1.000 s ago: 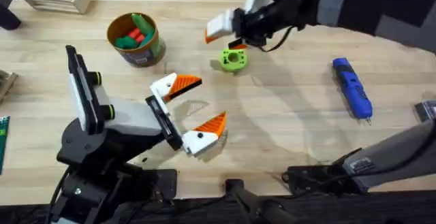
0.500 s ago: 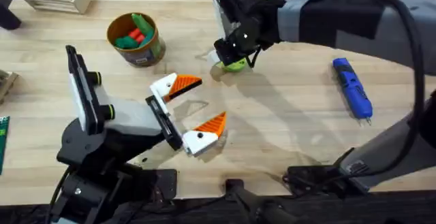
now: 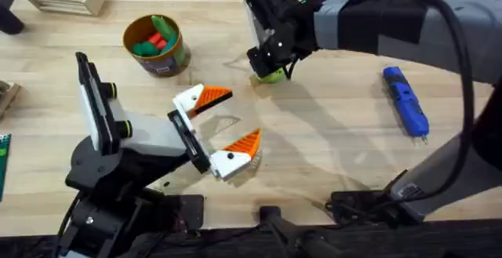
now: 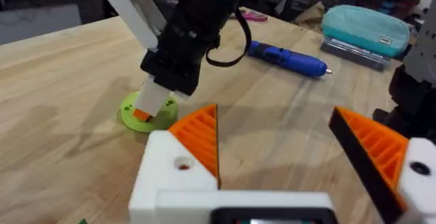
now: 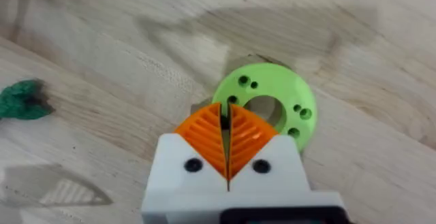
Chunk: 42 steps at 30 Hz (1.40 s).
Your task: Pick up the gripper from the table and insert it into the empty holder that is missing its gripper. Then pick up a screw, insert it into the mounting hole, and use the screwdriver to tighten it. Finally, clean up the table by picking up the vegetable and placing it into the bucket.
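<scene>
Jaws first: the right gripper [image 5: 227, 157] has its two orange ribbed pads closed on a small dark screw between their tips, tip pointing straight down at the lime-green ring [image 5: 267, 111] and touching or nearly touching its near rim. From overhead, the right arm reaches across the middle toward the far side of the wooden table [image 3: 329, 156], and the ring [image 3: 271, 74] peeks out just under it. The left gripper [image 3: 223, 143] sits near the middle with its fingers wide apart, holding nothing; both of its white mounts carry orange fingers [image 3: 212, 97].

The tiny dark-green vegetable [image 5: 24, 99] lies on the bare wood a little away from the ring, not touched by anything. The bucket [image 3: 156, 45] stands at the far left, upright, with some red and green bits already inside. The blue screwdriver [image 3: 405, 100] lies flat over on the right, well apart from both grippers, metal tip pointing toward the near edge. The left wrist view has it too [image 4: 288, 57], lying beyond the right arm, with a teal pouch [image 4: 364, 26] further back.
</scene>
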Motion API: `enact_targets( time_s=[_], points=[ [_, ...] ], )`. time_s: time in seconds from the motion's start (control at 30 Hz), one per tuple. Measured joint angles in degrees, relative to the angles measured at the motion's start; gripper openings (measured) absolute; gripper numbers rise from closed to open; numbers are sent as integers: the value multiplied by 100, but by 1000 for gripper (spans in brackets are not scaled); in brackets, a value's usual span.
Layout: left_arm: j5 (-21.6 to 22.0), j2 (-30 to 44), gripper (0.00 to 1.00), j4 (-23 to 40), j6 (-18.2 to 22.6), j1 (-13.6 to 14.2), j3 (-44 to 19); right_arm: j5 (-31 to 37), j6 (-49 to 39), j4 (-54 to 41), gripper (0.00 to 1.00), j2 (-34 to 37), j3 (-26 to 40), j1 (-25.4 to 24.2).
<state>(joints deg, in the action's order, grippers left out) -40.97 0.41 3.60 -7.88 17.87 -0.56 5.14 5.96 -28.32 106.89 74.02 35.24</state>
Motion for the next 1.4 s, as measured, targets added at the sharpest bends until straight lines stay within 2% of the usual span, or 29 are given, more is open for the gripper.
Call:
enact_targets(
  time_s=[0.4, 0.83, 1.03, 1.2, 1.4],
  points=[
    [0, -1, 987, 0, 0, 0, 0, -1, 0, -226, 7, -19, 97, 0],
    [0, 1, 987, 0, -2, 0, 0, 0, -29, -1227, 7, -271, 1055, 0],
    [0, -1, 987, 0, -2, 0, 0, 3, -331, -2322, 7, -269, 2015, 125],
    [0, 1, 987, 0, 0, 0, 0, -28, -667, -3206, 7, -269, 3153, 546],
    [0, 1, 987, 0, 0, 0, 0, -599, -896, -3923, 7, -269, 3902, 1038]
  ],
)
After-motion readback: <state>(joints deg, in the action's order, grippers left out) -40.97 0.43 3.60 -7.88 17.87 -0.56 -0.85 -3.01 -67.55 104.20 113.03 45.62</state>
